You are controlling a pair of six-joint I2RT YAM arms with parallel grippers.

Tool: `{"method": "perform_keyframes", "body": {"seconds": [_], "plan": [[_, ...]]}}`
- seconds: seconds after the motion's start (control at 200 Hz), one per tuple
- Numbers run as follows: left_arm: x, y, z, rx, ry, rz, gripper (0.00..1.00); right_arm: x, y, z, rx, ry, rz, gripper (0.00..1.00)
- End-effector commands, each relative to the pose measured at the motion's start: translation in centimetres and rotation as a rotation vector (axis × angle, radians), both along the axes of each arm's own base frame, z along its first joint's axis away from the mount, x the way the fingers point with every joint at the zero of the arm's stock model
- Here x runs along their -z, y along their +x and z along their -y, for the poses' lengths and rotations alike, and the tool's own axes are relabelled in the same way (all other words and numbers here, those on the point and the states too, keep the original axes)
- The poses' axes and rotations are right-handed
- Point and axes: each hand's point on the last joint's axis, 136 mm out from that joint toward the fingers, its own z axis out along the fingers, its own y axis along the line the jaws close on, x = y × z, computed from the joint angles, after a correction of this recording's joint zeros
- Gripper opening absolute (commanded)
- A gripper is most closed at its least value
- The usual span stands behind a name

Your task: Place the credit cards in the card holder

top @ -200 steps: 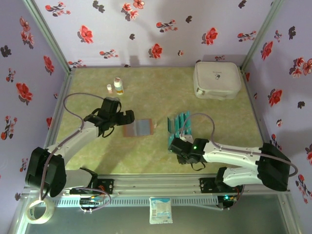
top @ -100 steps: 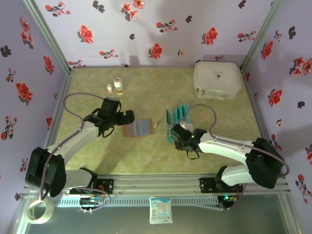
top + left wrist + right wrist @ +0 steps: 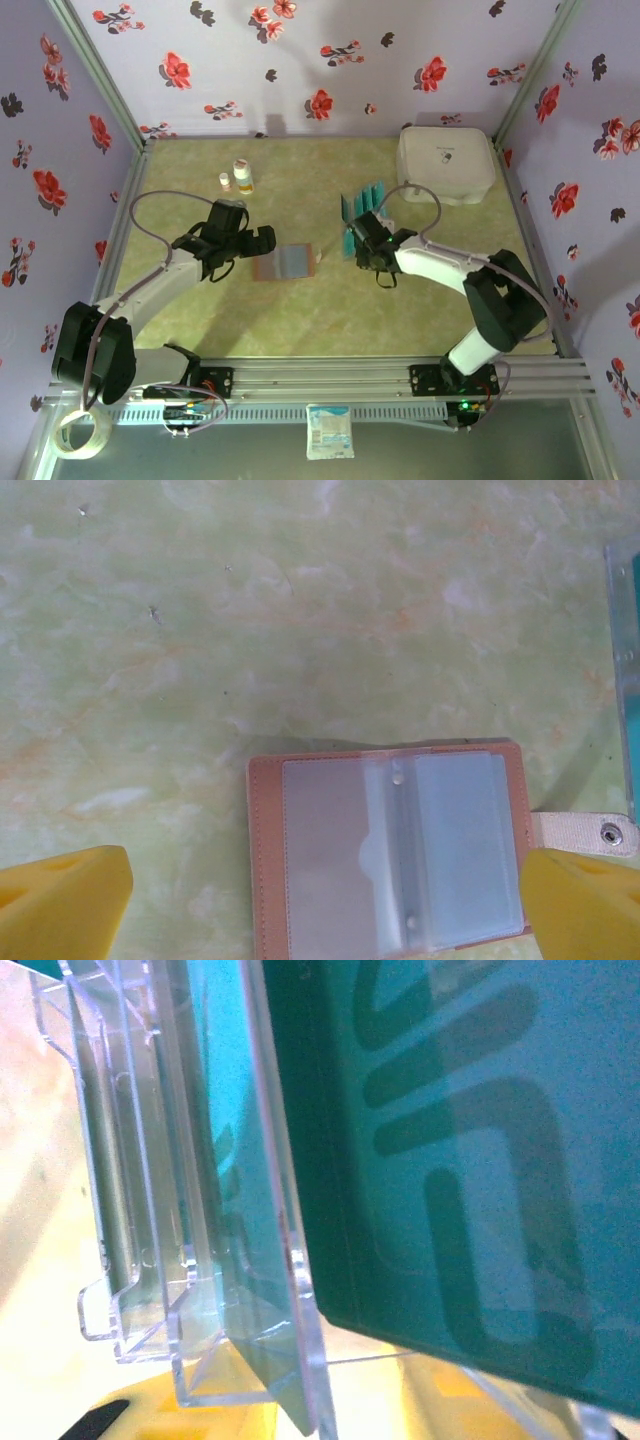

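The card holder (image 3: 285,262) lies open and flat mid-table, reddish-brown with greyish clear pockets (image 3: 390,850) and a snap strap (image 3: 585,832) at its right. My left gripper (image 3: 255,252) hovers open at its left side; in the left wrist view the yellow fingers (image 3: 65,900) straddle the card holder, the gripper (image 3: 325,885) holding nothing. Several teal credit cards (image 3: 362,205) stand in a clear plastic rack (image 3: 130,1160). My right gripper (image 3: 362,240) is at the rack's near side. Close up, a teal credit card (image 3: 450,1160) looms large, and the gripper (image 3: 320,1422) has yellow pads close on either side of the rack's front plate.
A large white rounded case (image 3: 445,165) sits at the far right. Two small bottles (image 3: 240,177) stand at the far left. Flowered walls enclose the table on three sides. A tape roll (image 3: 80,435) and a packet (image 3: 330,430) lie off the near edge.
My right gripper has moved away from the near edge toward the back, and the rack of cards has shifted with it. The left arm and card holder stay put.
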Motion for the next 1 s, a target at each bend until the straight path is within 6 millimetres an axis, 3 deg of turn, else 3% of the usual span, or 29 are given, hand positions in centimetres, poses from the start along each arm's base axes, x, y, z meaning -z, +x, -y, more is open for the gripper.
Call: {"method": "perform_keyframes", "body": {"seconds": [0.0, 0.165, 0.315, 0.38, 0.42, 0.445, 0.745, 0.995], "plan": [[0.4, -0.4, 0.0, -0.004, 0.0, -0.029, 1.0, -1.0, 2.0, -1.4, -0.07, 0.027, 0.022, 0.32], [0.2, -0.6, -0.1, -0.004, 0.003, -0.025, 1.0, -3.4, 0.7, -1.9, -0.116, 0.102, 0.034, 0.37], [-0.1, -0.4, -0.4, -0.009, 0.012, -0.008, 1.0, -6.7, -0.1, -1.1, -0.15, 0.092, 0.078, 0.55], [-0.4, -0.2, -0.4, -0.008, 0.018, 0.004, 1.0, -8.4, 0.2, -0.4, -0.161, 0.054, 0.105, 0.67], [-0.6, 0.0, -0.4, -0.009, 0.024, 0.013, 1.0, -9.4, 0.4, -0.1, -0.171, 0.025, 0.121, 0.9], [-0.7, 0.1, -0.5, -0.011, 0.027, 0.016, 1.0, -10.0, 0.6, 0.1, -0.179, 0.0, 0.13, 0.99], [-1.4, 1.7, -0.7, -0.033, 0.047, 0.039, 1.0, -15.5, 4.6, 3.0, -0.163, -0.311, 0.232, 0.99], [-1.9, 3.6, -0.6, -0.051, 0.036, 0.051, 1.0, -16.7, 7.6, 2.3, -0.137, -0.261, 0.283, 0.99]]}}
